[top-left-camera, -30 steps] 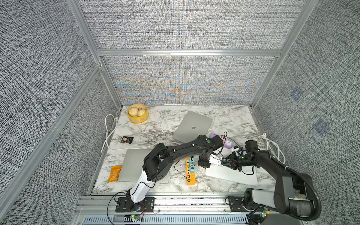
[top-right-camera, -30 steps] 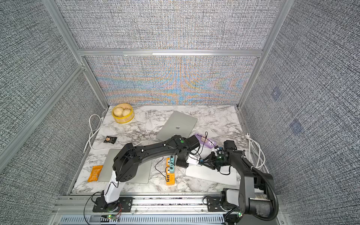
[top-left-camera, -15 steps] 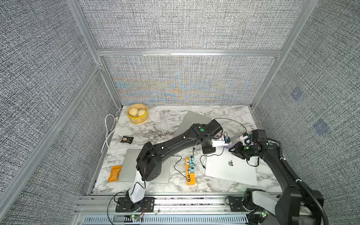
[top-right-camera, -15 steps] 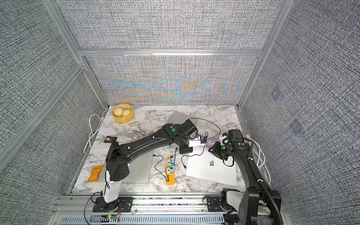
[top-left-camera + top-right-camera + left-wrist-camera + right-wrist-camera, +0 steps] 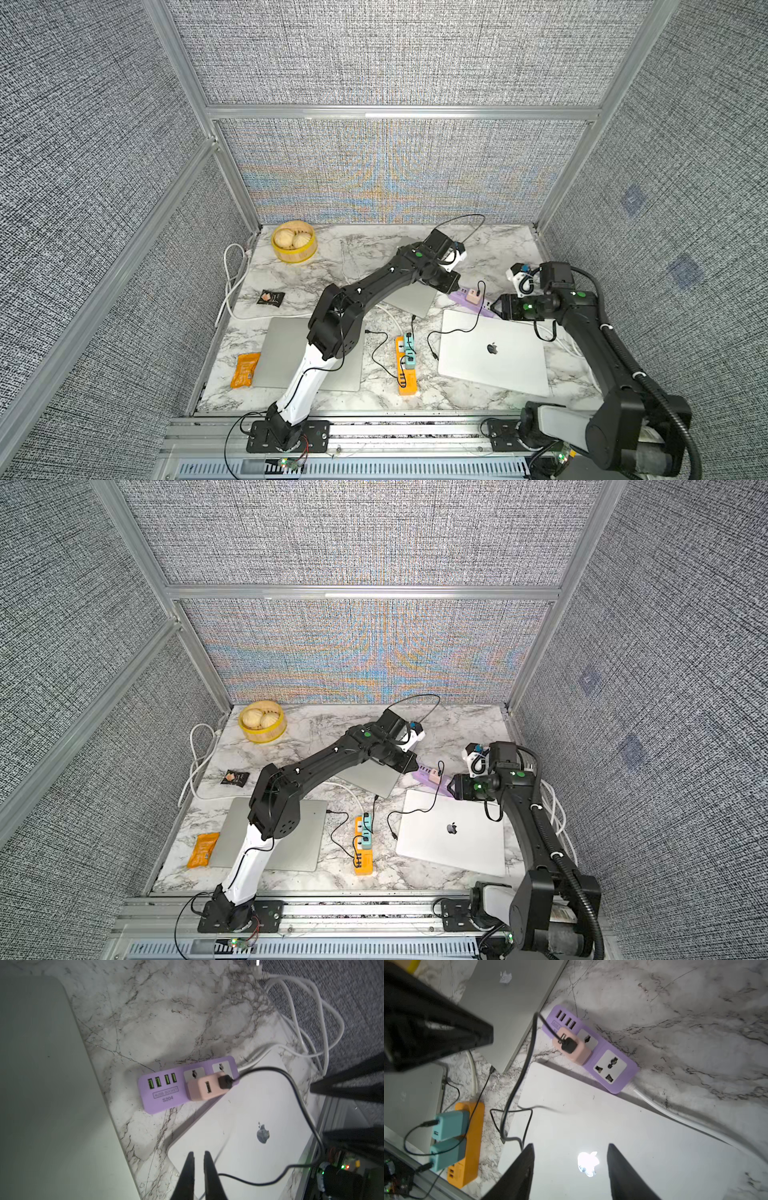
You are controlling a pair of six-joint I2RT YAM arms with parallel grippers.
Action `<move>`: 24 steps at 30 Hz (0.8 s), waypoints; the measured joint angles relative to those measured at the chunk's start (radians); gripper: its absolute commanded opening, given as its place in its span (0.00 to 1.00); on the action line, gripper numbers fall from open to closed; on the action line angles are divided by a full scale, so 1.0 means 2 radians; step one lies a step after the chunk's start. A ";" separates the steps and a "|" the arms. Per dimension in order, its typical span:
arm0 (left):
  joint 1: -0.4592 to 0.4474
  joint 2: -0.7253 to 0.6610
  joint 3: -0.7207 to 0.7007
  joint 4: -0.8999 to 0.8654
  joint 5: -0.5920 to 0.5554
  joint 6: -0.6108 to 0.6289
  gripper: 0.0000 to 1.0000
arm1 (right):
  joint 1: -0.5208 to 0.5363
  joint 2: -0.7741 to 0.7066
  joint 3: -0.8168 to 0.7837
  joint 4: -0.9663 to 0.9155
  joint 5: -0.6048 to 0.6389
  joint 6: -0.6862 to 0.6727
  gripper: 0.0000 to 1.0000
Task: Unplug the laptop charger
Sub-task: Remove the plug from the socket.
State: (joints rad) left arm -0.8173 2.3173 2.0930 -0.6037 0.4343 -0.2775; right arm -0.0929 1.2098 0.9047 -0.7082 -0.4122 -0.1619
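Pink cube charger (image 5: 204,1088) sat plugged into the flat purple power strip (image 5: 164,1095), standing upright, its black USB cable (image 5: 291,1080) leaving from the top face. The strip's long axis ran along the far edge of the closed silver laptop (image 5: 249,1126), just beside it, perhaps touching; hard to call from here. Bare marble tabletop (image 5: 145,1022) lay open on the strip's other side, while a grey laptop (image 5: 508,1001) crowded its USB end. Left gripper (image 5: 197,1153) hovered over the silver laptop's corner, fingers nearly together, holding nothing. Right gripper (image 5: 570,1145) hung above the lid, fingers well apart, empty.
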 measured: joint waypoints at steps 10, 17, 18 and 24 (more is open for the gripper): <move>0.005 0.071 0.052 0.065 0.036 -0.131 0.00 | 0.000 0.041 -0.017 0.075 -0.008 -0.130 0.62; 0.008 0.094 0.063 0.070 0.054 -0.188 0.00 | -0.002 0.078 -0.020 0.100 -0.032 -0.210 0.62; 0.008 0.098 0.064 0.071 0.057 -0.196 0.00 | -0.002 0.086 -0.016 0.100 -0.038 -0.218 0.62; 0.011 0.110 0.063 0.080 0.065 -0.244 0.00 | -0.005 0.124 0.012 0.104 -0.069 -0.242 0.61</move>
State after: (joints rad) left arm -0.7959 2.5374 2.2181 -0.4427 0.5636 -0.7650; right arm -0.1032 1.4570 0.9291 -0.5007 -0.5503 -0.6456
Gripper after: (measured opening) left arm 0.052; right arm 0.613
